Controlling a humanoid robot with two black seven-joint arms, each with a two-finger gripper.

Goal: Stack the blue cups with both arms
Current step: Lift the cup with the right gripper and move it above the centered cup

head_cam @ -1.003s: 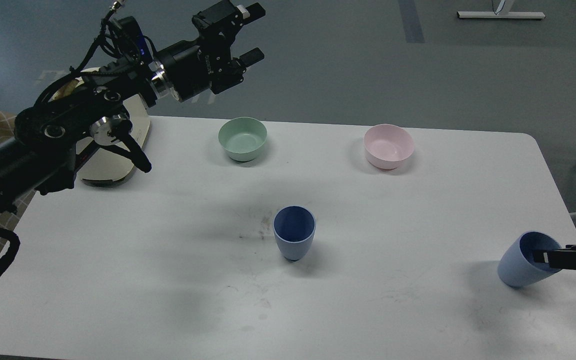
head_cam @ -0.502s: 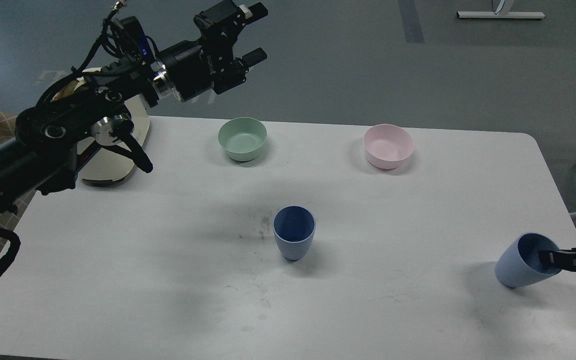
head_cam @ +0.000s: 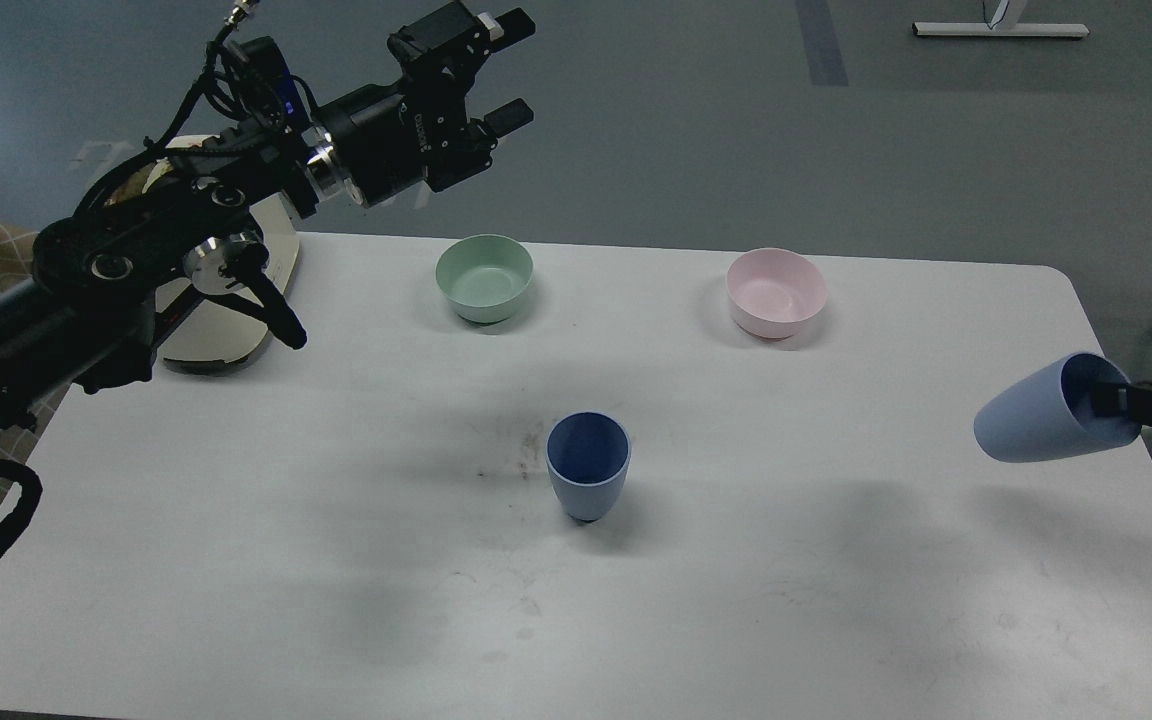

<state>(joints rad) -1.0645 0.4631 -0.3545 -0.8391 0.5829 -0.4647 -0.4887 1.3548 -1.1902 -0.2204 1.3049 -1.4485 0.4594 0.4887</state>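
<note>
Blue cups (head_cam: 588,465) (head_cam: 1046,412): matte plastic look, smooth. Green bowl (head_cam: 484,276) and pink bowl (head_cam: 776,290): same matte finish. Table (head_cam: 236,520): smooth white top, scuffed near centre. Left arm (head_cam: 136,260): black housing, shiny silver metal joint discs.

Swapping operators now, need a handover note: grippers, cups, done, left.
Left gripper: open, empty, raised above the table's far side.
Right gripper: shut on the held cup, one finger inside the rim; cup tilted on its side, off the table near the right edge.
Other cup: upright, mid-table, untouched.
Done: one cup picked up.
Left: carry it over, turn it base-down, nest it in the upright cup.
</note>
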